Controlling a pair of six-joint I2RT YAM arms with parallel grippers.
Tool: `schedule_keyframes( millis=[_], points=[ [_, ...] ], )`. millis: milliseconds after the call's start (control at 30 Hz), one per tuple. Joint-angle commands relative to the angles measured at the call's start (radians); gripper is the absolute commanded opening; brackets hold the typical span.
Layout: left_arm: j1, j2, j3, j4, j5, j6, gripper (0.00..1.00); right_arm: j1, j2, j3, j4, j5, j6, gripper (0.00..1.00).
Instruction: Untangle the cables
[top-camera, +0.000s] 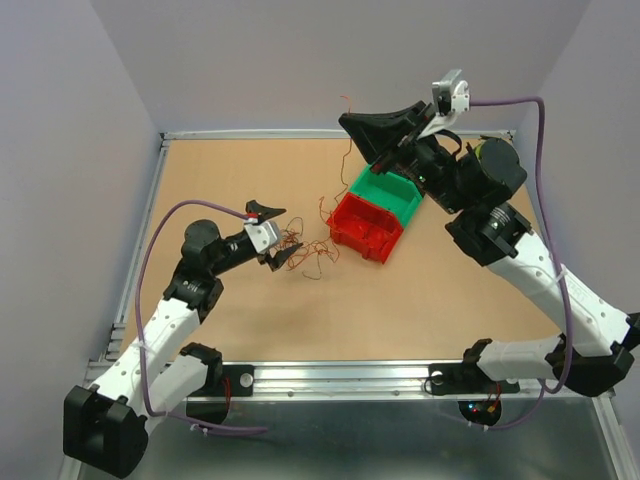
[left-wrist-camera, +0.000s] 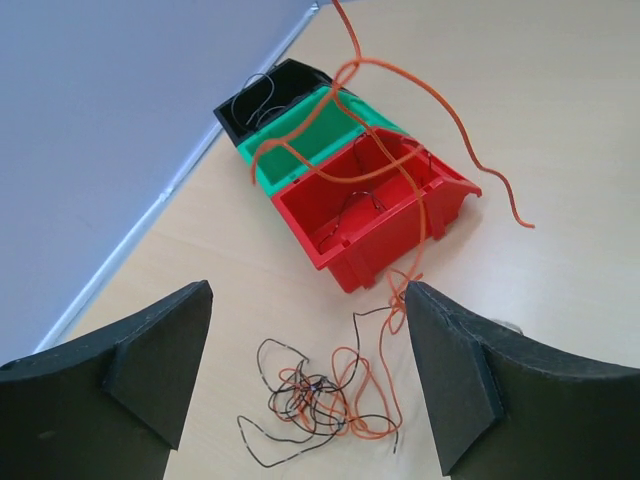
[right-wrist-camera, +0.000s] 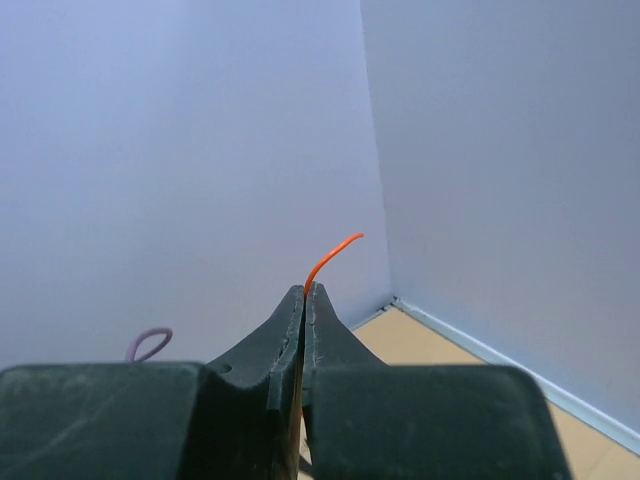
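Bins (top-camera: 365, 228) nr cables (top-camera: 305, 250); L end effector (top-camera: 275, 236) wide, R end effector (right-wrist-camera: 304, 290) tight on orange cable (right-wrist-camera: 330, 255).

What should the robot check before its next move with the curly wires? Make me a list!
1. The right claw is shut on the orange wire: ok.
2. The left claw is open: ok.
3. The left claw is over the wire tangle: ok.
4. The orange wire is free of the wire tangle: not ok, its lower end runs into it.
5. The orange wire is clear of the red bin and the green bin: cannot tell, it crosses over both.
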Motion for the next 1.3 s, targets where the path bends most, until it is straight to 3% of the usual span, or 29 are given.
schedule_keyframes(
  millis=[0, 367, 633, 867, 967, 1033, 1067, 1267],
  points=[
    [0.002, 0.014, 0.023, 0.103, 0.06, -0.025, 0.9, 0.006, 0.058, 0.143, 0.007, 0.042, 0.005, 0.0],
    [0.0, 0.135, 0.225, 0.279, 0.089, -0.247, 0.92, 0.006, 0.133, 0.192, 0.027, -0.001, 0.051, 0.01],
    [-0.027, 0.261, 0.336, 0.405, 0.232, -0.367, 0.89, 0.006, 0.163, 0.183, 0.086, -0.002, 0.091, 0.01],
    [-0.107, 0.427, 0.394, 0.436, 0.186, -0.343, 0.83, 0.006, 0.19, 0.166, 0.185, -0.021, 0.131, 0.0],
    [-0.11, 0.508, 0.416, 0.427, 0.164, -0.343, 0.74, 0.006, 0.193, 0.185, 0.192, 0.011, 0.128, 0.01],
    [-0.112, 0.557, 0.423, 0.404, 0.091, -0.326, 0.61, 0.005, 0.187, 0.189, 0.203, 0.033, 0.125, 0.01],
    [-0.11, 0.615, 0.439, 0.331, -0.037, -0.286, 0.42, 0.004, 0.155, 0.191, 0.246, 0.124, 0.108, 0.01],
    [-0.103, 0.706, 0.427, 0.25, -0.222, -0.251, 0.4, 0.005, 0.092, 0.23, 0.284, 0.223, 0.059, 0.0]
  ],
)
